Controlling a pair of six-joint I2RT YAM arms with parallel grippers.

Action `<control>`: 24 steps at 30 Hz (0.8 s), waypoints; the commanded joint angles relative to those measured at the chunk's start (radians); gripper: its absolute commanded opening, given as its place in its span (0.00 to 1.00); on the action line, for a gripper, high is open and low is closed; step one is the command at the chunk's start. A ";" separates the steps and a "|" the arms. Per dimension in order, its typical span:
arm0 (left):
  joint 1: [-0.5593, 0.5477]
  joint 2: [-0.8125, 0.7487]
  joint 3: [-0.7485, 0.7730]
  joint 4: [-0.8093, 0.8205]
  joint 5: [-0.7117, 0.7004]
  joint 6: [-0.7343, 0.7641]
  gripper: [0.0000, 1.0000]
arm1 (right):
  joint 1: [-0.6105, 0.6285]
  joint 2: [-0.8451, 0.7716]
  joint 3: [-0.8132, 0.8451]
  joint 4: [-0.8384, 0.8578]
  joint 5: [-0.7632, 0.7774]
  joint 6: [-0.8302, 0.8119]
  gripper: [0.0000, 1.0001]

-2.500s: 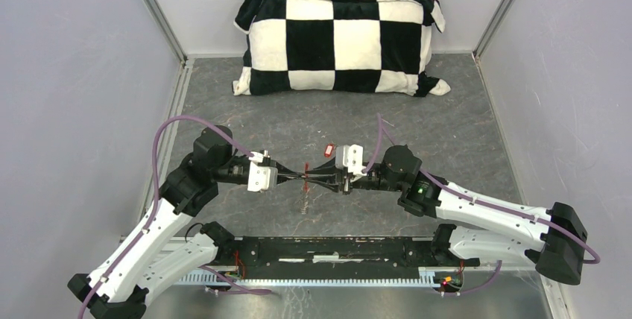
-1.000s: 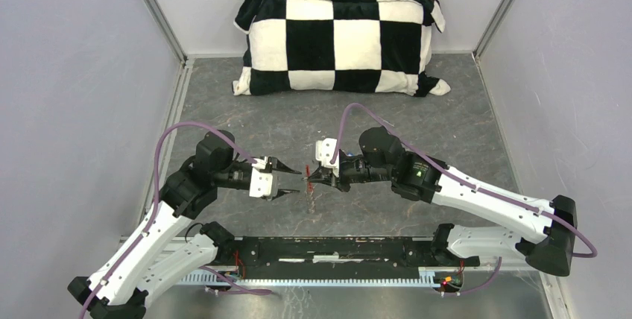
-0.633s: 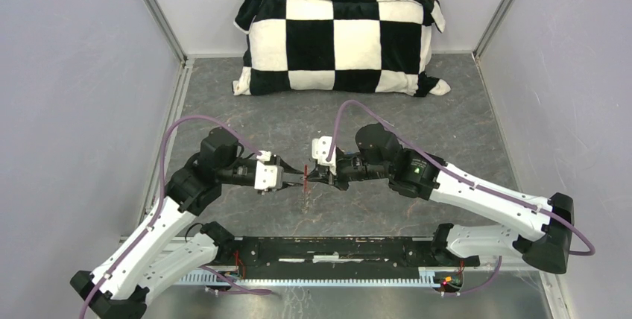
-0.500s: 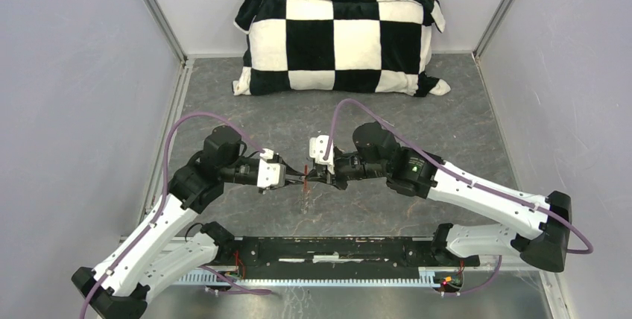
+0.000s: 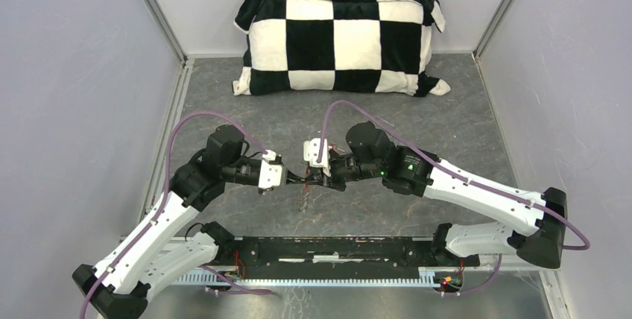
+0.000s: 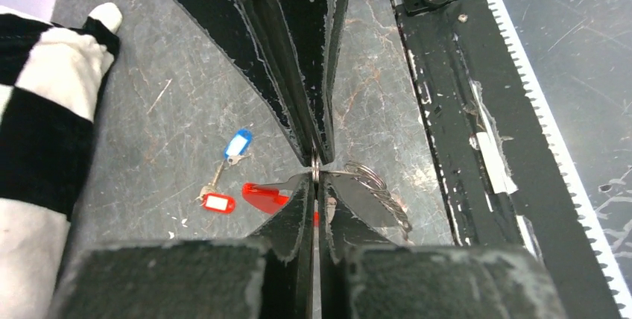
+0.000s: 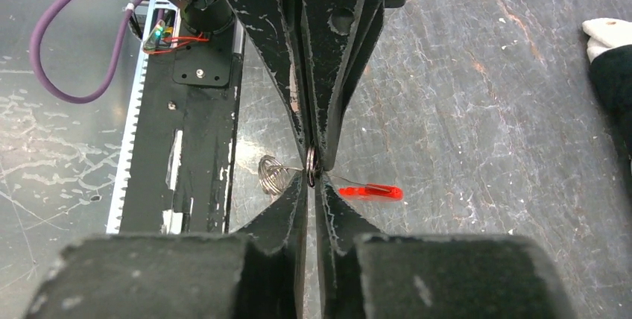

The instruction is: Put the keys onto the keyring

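Table point(image 5: 462, 133): grey, marbled, scratched
Far edge: black-and-white checked pillow point(image 5: 339, 42), lying along the back wall
Middle: keys point(image 6: 213, 183) lying flat; blue tag point(image 6: 238, 144) and red-and-white tag point(image 6: 218, 202) attached
Near edge: black mounting rail point(image 5: 335, 248)

The left claw point(image 6: 314, 183) has been closed on the keyring point(image 6: 315, 171) held by the right claw point(image 7: 311, 185), which has been turned.

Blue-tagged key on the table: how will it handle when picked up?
The blue-tagged key lies flat on the table, so it probably slides when nudged and resists pinching. Thin, likely light. The red-and-white tag touching it may drag along.
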 commanded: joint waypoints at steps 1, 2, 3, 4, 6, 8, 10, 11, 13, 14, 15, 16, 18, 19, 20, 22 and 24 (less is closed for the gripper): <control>-0.005 -0.033 0.026 -0.014 0.039 0.161 0.02 | 0.005 -0.067 -0.001 0.109 -0.015 -0.002 0.22; -0.005 -0.045 0.021 -0.014 0.049 0.201 0.02 | 0.006 -0.093 -0.030 0.146 -0.012 -0.002 0.29; -0.005 -0.056 0.013 -0.012 0.064 0.256 0.02 | 0.005 -0.127 -0.068 0.198 0.000 -0.006 0.35; -0.005 -0.069 0.006 -0.004 0.075 0.277 0.02 | 0.005 -0.168 -0.111 0.246 0.014 -0.008 0.39; -0.005 -0.094 -0.008 0.050 0.092 0.264 0.02 | 0.005 -0.227 -0.178 0.315 0.043 -0.007 0.43; -0.005 -0.118 -0.016 0.108 0.121 0.241 0.02 | 0.005 -0.273 -0.229 0.379 0.057 -0.007 0.43; -0.005 -0.134 -0.021 0.145 0.160 0.218 0.02 | 0.005 -0.312 -0.278 0.436 0.059 0.004 0.43; -0.005 -0.140 -0.027 0.173 0.175 0.194 0.02 | 0.005 -0.332 -0.306 0.477 0.055 0.010 0.43; -0.005 -0.147 -0.033 0.237 0.192 0.133 0.02 | 0.005 -0.361 -0.351 0.545 0.045 0.024 0.43; -0.005 -0.146 -0.034 0.262 0.199 0.101 0.02 | 0.005 -0.370 -0.367 0.572 0.039 0.031 0.43; -0.006 -0.141 -0.032 0.293 0.203 0.066 0.02 | 0.005 -0.378 -0.382 0.604 0.029 0.038 0.43; -0.005 -0.134 -0.027 0.318 0.206 0.030 0.02 | 0.005 -0.382 -0.395 0.629 0.016 0.044 0.43; -0.005 -0.117 -0.012 0.347 0.220 -0.013 0.02 | 0.005 -0.382 -0.414 0.681 -0.005 0.061 0.43; -0.005 -0.110 -0.004 0.354 0.227 -0.025 0.02 | 0.005 -0.378 -0.417 0.698 -0.015 0.066 0.43; -0.005 -0.103 0.001 0.361 0.234 -0.035 0.02 | 0.005 -0.371 -0.415 0.708 -0.029 0.069 0.43; -0.005 -0.095 0.006 0.377 0.245 -0.055 0.02 | 0.005 -0.361 -0.409 0.722 -0.049 0.070 0.43; -0.005 -0.089 0.010 0.378 0.254 -0.058 0.02 | 0.004 -0.359 -0.407 0.732 -0.054 0.067 0.43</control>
